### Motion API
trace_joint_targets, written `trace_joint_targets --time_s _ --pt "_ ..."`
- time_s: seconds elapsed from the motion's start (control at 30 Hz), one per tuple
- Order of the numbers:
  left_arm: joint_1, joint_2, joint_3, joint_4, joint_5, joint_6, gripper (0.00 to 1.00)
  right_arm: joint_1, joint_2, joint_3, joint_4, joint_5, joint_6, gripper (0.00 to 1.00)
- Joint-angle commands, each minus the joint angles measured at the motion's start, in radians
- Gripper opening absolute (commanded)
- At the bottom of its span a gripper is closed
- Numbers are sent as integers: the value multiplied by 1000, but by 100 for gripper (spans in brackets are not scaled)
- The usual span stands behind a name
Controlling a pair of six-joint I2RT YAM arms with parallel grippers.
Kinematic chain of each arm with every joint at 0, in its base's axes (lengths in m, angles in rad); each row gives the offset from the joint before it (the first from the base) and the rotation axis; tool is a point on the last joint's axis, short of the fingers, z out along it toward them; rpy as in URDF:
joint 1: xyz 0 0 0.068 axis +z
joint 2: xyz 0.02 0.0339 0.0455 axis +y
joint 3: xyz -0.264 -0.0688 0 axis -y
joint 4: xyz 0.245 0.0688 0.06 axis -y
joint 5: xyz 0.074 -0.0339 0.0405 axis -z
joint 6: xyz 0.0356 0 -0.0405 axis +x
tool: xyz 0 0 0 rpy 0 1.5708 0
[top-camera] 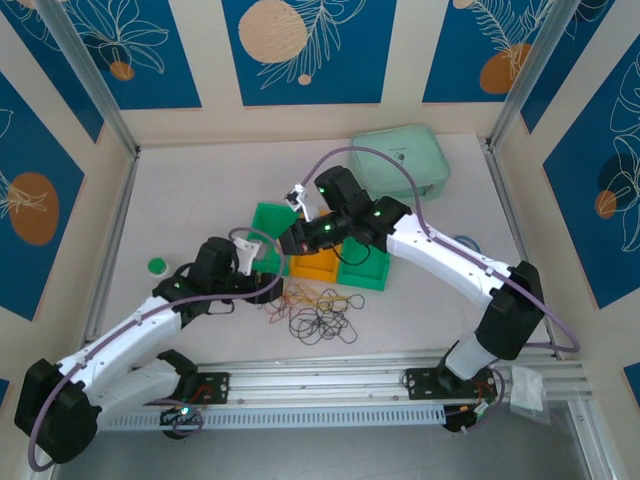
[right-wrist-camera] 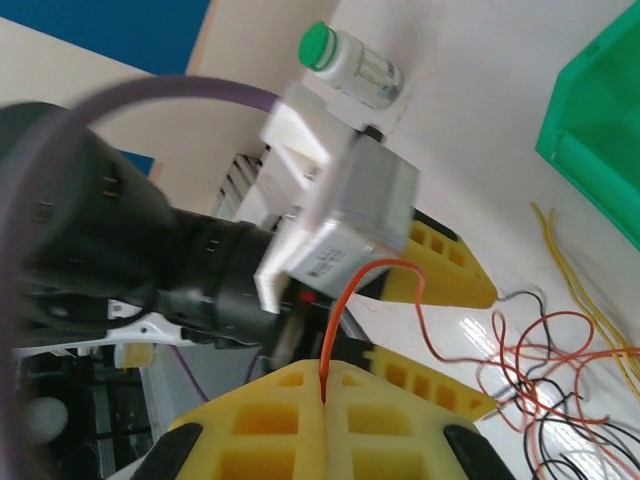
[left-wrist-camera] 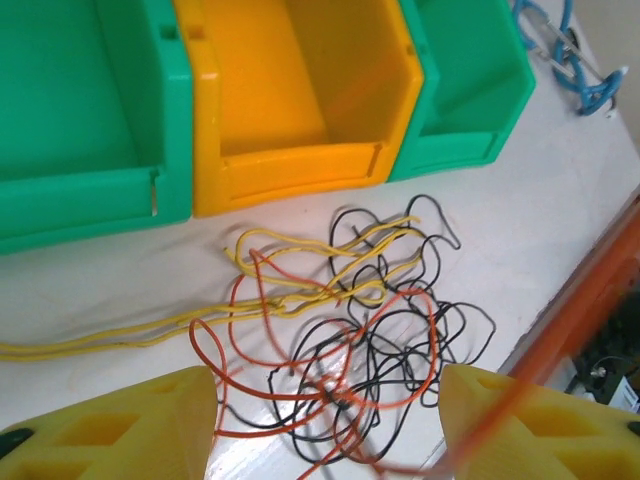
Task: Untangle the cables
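left gripper (left-wrist-camera: 325, 405) spread open over the cables (left-wrist-camera: 345, 300) | right gripper (right-wrist-camera: 325, 378) pinching one orange cable (right-wrist-camera: 338, 305) tight

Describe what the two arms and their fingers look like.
Both the left arm and right arm have white shells with black joints carrying small green lights. A thick lilac-grey cable runs along each. The left fingers and right fingers are yellow blocks with rectangular pockets moulded in.

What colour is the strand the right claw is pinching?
Orange. The strand is clamped in the right claw; clearest in the right wrist view.
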Motion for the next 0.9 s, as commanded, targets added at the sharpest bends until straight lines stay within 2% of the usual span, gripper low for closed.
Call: trace_joint_targets --time_s 0.0,0.17,0.4,0.7,0.87 --pt "-17 13 -28 14 -36 -4 60 -26 -62 -27 70 -60 53 0" --pt "-17 29 -56 18 -70 -20 58 -57 -112 -49 96 -67 74 0" --pt "-18 47 -77 40 -107 -53 58 -102 -184 -90 221 -142 160 0" --pt "-19 -5 -65 90 -3 -4 63 -128 -190 -151 257 -170 224 0" --pt "-20 -52 -62 115 62 1 63 -147 -192 -164 281 -193 267 0"
